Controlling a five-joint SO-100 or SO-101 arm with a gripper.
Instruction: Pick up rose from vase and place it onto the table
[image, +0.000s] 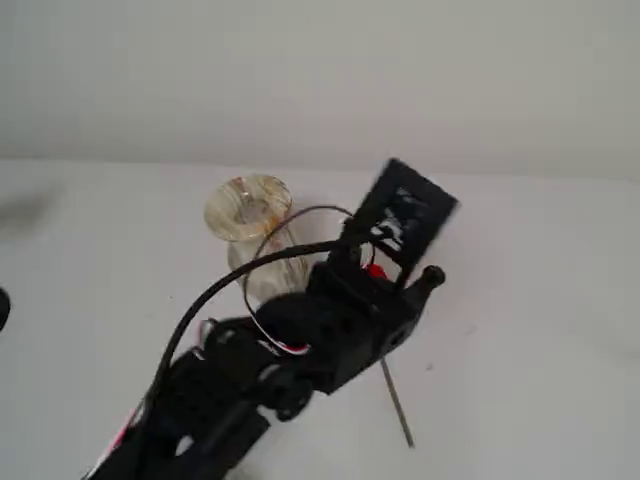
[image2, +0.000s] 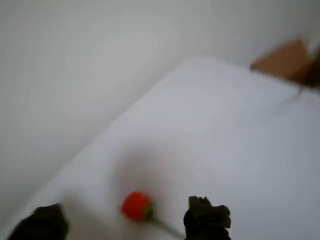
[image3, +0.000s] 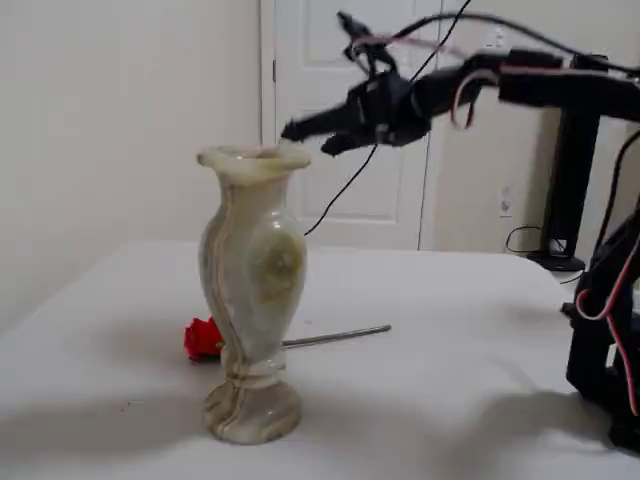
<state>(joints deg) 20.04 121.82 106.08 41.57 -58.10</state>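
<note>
The rose lies flat on the white table (image3: 450, 360), its red bud (image3: 203, 338) just behind the vase's lower body and its thin stem (image3: 335, 336) pointing right. The banded stone vase (image3: 252, 290) stands upright with nothing in its mouth (image: 250, 208). Just beside the vase's rim, my gripper (image3: 305, 140) is open and holds nothing. In the wrist view the bud (image2: 136, 206) sits on the table far below, between the two dark fingertips (image2: 207, 217). From above, the arm covers most of the rose, leaving a red spot (image: 375, 272) and the stem's end (image: 397, 405).
The arm's black base and stand (image3: 600, 340) fill the right edge of a fixed view. A black cable (image: 215, 290) loops over the arm next to the vase. A brown object (image2: 287, 60) sits at the table's far end in the wrist view.
</note>
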